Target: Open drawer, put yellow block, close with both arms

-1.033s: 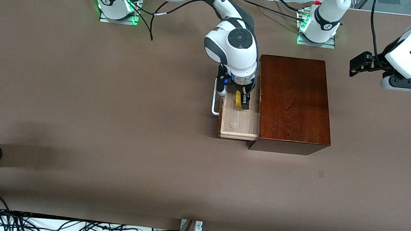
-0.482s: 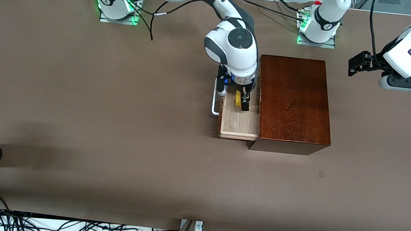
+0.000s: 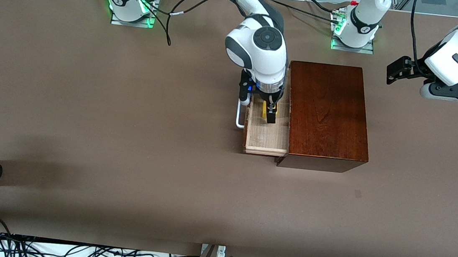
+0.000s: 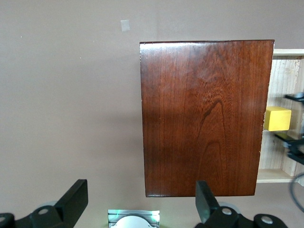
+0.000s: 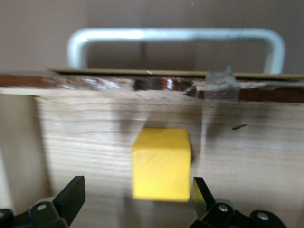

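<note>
2 black two-finger grippers in view, both spread apart, neither gripping anything. Right gripper down inside the pale-wood-lined drawer, fingers wide on either side of the small bright yellow cube, gaps showing between pads and cube faces. Cube resting on the drawer floor directly under that gripper, about midway between the drawer's two ends. White U-shaped bar handle just past the dark reddish-brown drawer front from the gripper, on the side toward the right arm's end of the table. Drawer pulled out of the glossy dark mahogany rectangular box, bare wood floor lying nearer the front camera than the gripper. Left gripper waiting in the air over bare brown tabletop, well apart from the box, toward the left arm's end of the table. Box top in the middle of its wrist camera's view, nothing resting on it.
</note>
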